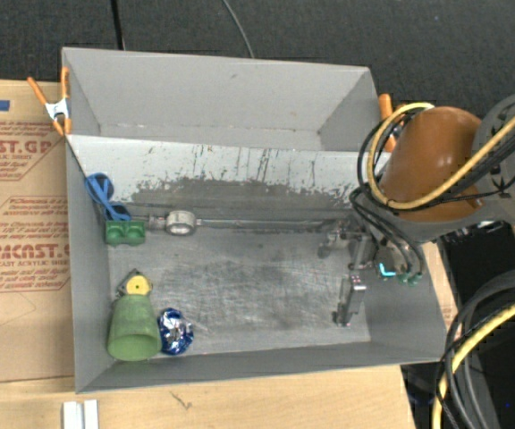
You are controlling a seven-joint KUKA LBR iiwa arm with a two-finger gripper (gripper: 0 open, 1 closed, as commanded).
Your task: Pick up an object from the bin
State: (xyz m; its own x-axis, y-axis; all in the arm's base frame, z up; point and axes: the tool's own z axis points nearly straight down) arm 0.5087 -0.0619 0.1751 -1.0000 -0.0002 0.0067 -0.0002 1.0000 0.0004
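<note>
The end effector (347, 315) hangs low over the bare floor of the bin (266, 284), close to its right wall and towards the near edge. Nothing lies under it or beside it. Whether it is released or clenched cannot be told from this angle, and nothing can be seen in its grasp. All the bin's contents sit well apart from it, along the left side. In the near-left corner a green cup (132, 331) lies with a blue and white crumpled ball (174, 331) touching or just beside it on the right, and a small yellow piece (136, 285) lies just above the cup. Further back, against the left wall, is a blue loop (102, 193) with a green block (123, 232) at its lower end, and a silver round piece (180, 223) lies just beside the block near the foot of the back wall. No thing is yet singled out, so the step in hand looks like choosing a target and crossing the bin to it. To do that well, the arm would probably best rise a little before travelling left so that it does not drag on the floor. It could then settle on something standing freer: the silver round piece has open floor on its near side. The cup and ball crowd each other and the corner walls, which could block a clean closing.
</note>
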